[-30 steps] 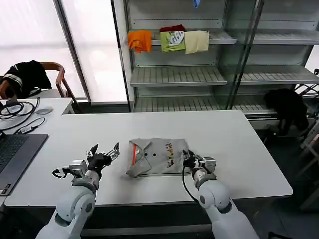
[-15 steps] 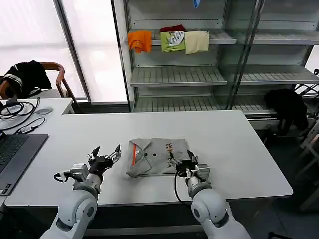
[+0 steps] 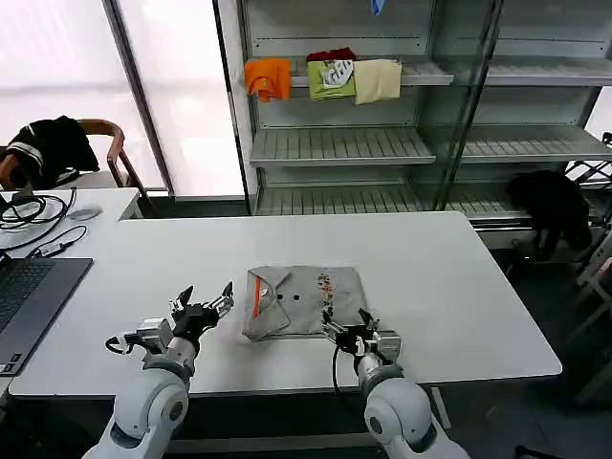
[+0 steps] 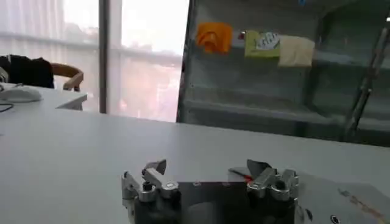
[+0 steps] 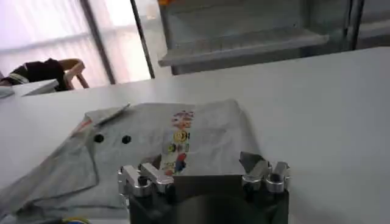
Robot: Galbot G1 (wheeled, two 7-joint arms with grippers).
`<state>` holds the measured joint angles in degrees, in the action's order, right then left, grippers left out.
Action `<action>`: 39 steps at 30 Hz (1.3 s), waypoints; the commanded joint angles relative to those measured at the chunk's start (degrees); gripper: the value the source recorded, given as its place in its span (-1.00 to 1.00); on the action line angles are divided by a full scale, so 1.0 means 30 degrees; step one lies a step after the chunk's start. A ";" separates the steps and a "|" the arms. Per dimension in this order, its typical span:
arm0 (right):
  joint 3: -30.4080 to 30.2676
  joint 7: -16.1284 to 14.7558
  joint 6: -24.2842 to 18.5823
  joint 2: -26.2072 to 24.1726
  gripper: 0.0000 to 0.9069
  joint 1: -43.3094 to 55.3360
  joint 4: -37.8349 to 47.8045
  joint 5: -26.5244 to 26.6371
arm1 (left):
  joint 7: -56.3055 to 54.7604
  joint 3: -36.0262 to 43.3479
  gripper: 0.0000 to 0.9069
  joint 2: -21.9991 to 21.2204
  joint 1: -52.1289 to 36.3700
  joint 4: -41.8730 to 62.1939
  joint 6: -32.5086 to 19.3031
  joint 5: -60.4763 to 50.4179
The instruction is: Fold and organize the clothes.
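The clothes are one light grey collared shirt [image 3: 304,301], folded into a neat rectangle near the table's front, with orange-red collar trim, dark buttons and a small multicoloured print. My left gripper [image 3: 203,302] hovers open just left of the collar end, not touching it. My right gripper [image 3: 346,328] stands open at the shirt's front right corner, holding nothing. In the right wrist view the shirt [image 5: 158,137] lies just beyond the open right gripper [image 5: 201,165]. In the left wrist view the left gripper [image 4: 207,169] is open, with the shirt's edge [image 4: 347,198] off to one side.
The white table [image 3: 459,287] has free room right of and behind the shirt. A laptop [image 3: 29,296] and cables lie at the left. Shelves behind hold orange, green and cream garments [image 3: 325,76]. Black garments hang on a chair [image 3: 53,143] and at the far right [image 3: 550,206].
My right gripper has drawn back from the shirt's right edge toward the table's front and shifted left. The left gripper has barely moved. The shirt lies as before.
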<state>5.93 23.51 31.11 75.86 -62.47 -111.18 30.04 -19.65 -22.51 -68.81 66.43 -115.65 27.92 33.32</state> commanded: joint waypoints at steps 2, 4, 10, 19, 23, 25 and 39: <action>0.0126 0.0457 -0.0081 -0.0149 1.00 -0.0642 -0.0706 -0.0036 | 0.0081 0.0077 1.00 -0.0079 0.0087 0.0040 -0.0080 -0.0093; 0.0319 0.0435 0.0008 -0.0230 1.00 -0.0624 -0.1046 0.0008 | 0.0087 0.0019 1.00 -0.0123 0.0089 0.0089 -0.0157 -0.0137; 0.1520 0.0498 -0.0842 -0.0743 1.00 -0.0212 -0.1793 -0.1014 | 0.0048 -0.0509 1.00 -0.0118 0.0331 -0.0383 -0.0660 -0.0179; 0.4392 -0.0081 -0.2469 -0.2072 1.00 -0.0052 -0.2000 -0.5109 | 0.0037 -0.1519 1.00 -0.0250 0.0724 -0.1047 -0.1616 -0.0764; 0.5071 -0.0156 -0.2600 -0.2545 1.00 -0.0241 -0.1809 -0.5109 | 0.0507 -0.2135 1.00 -0.0312 0.0776 -0.0877 -0.1206 -0.2426; 0.5222 -0.0158 -0.2779 -0.2811 1.00 -0.0414 -0.1743 -0.5054 | 0.0208 -0.2161 1.00 -0.0358 0.0819 -0.0795 -0.1670 -0.2051; 0.5394 -0.0125 -0.2977 -0.2695 1.00 -0.0574 -0.1468 -0.4637 | 0.0144 -0.2307 1.00 -0.0536 0.1597 -0.1409 -0.1776 -0.1902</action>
<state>20.23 23.25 23.15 68.81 -64.00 -115.66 17.46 -19.34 -28.70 -70.22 70.24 -119.18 23.12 28.47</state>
